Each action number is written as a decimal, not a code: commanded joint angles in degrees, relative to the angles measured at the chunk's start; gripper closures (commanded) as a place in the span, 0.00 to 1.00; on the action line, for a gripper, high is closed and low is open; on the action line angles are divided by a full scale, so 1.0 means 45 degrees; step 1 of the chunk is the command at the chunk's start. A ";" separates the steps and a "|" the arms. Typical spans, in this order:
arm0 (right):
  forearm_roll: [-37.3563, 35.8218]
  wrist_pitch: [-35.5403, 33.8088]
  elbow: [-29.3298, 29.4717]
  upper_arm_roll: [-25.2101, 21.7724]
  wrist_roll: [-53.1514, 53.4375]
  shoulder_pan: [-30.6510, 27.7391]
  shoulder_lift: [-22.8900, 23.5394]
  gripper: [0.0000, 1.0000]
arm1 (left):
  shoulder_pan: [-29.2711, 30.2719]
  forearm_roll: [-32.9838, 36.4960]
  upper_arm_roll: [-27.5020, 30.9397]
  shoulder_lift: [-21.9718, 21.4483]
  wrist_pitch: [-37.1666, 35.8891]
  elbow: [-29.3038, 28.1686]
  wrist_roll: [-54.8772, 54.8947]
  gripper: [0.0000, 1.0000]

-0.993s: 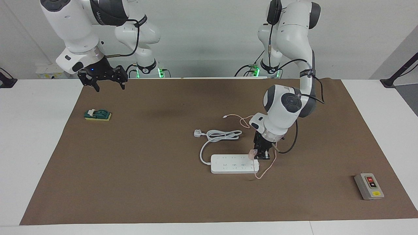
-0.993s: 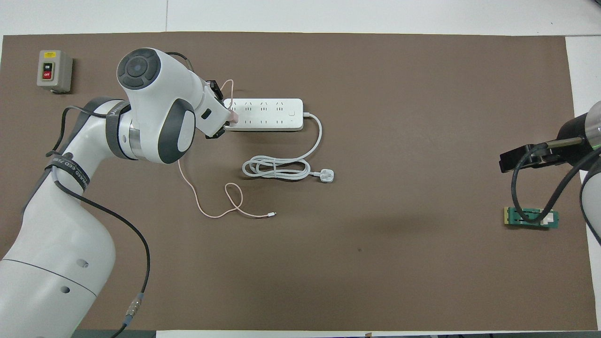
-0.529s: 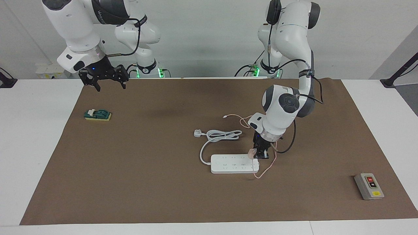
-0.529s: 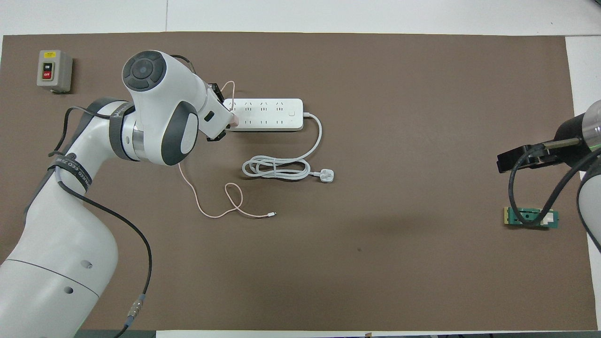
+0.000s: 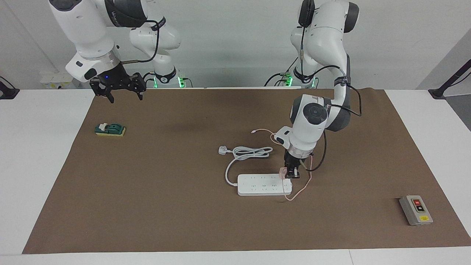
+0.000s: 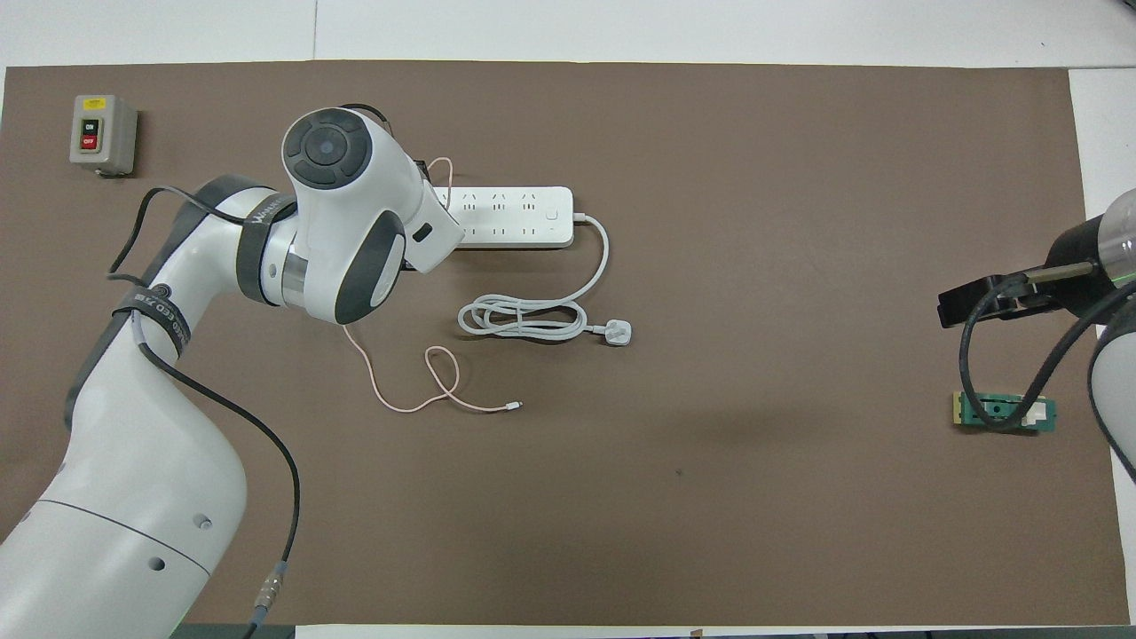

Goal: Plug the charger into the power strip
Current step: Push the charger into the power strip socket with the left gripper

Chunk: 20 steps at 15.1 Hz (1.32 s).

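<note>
As the left pincer (image 5: 292, 174), clamped on the charger (image 5: 283, 172), has swung upright over the power strip (image 5: 264, 184), insertion looks imminent; right pincer (image 5: 123, 94) waits open.

The left gripper (image 5: 290, 173) points down over the power strip (image 5: 264, 184) at its end toward the left arm, clamped on the pale-pink charger (image 5: 283, 172), which sits at the strip's top face. The charger's thin pink cable (image 5: 300, 189) loops onto the brown mat (image 5: 176, 206). The strip's white three-pin plug (image 5: 222, 150) (cord coiled beside it) lies nearer the robots. The right gripper (image 5: 123, 94) waits with fingers apart, raised over the mat's edge above a green-and-yellow block (image 5: 110, 129). A grey button box (image 5: 415, 210) lies near the left arm's end.
</note>
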 commanded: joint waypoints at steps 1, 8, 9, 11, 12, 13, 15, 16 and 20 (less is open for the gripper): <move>0.0206 -0.0082 -0.0028 0.0097 0.0089 -0.0106 -0.0166 0.00 | -0.0371 0.0424 0.0125 -0.0272 -0.0653 -0.0593 -0.0204 1.00; 0.0206 -0.0121 -0.0067 0.0058 0.0070 -0.0301 -0.0186 0.00 | 0.0018 -0.1858 0.0184 -0.0194 -0.1336 -0.0554 -0.0243 1.00; 0.0186 -0.0121 -0.0067 0.0038 0.0070 -0.0301 -0.0186 0.00 | 0.0116 -0.1977 0.0184 -0.0194 -0.1472 -0.0535 -0.0262 1.00; 0.0186 -0.0121 -0.0067 0.0038 0.0070 -0.0282 -0.0186 0.00 | 0.0117 -0.1979 0.0184 -0.0097 -0.1726 -0.0379 -0.0282 1.00; 0.0186 -0.0121 -0.0067 0.0038 0.0070 -0.0262 -0.0186 0.00 | 0.0117 -0.2017 0.0184 0.0039 -0.1882 -0.0320 -0.0321 1.00; 0.0186 -0.0121 -0.0067 0.0038 0.0070 -0.0262 -0.0186 0.00 | 0.0136 -0.2114 0.0184 0.0060 -0.1942 -0.0281 -0.0437 1.00; 0.0186 -0.0121 -0.0067 0.0038 0.0070 -0.0262 -0.0186 0.00 | 0.0175 -0.2426 0.0223 0.0157 -0.2544 0.0146 -0.0555 1.00; 0.0186 -0.0121 -0.0067 0.0038 0.0070 -0.0281 -0.0186 0.00 | 0.0311 -0.2447 0.0223 0.0448 -0.2741 0.0478 -0.0594 1.00; 0.0186 -0.0121 -0.0067 0.0038 0.0070 -0.0262 -0.0186 0.00 | 0.0332 -0.2447 0.0223 0.0724 -0.2938 0.0929 -0.0595 1.00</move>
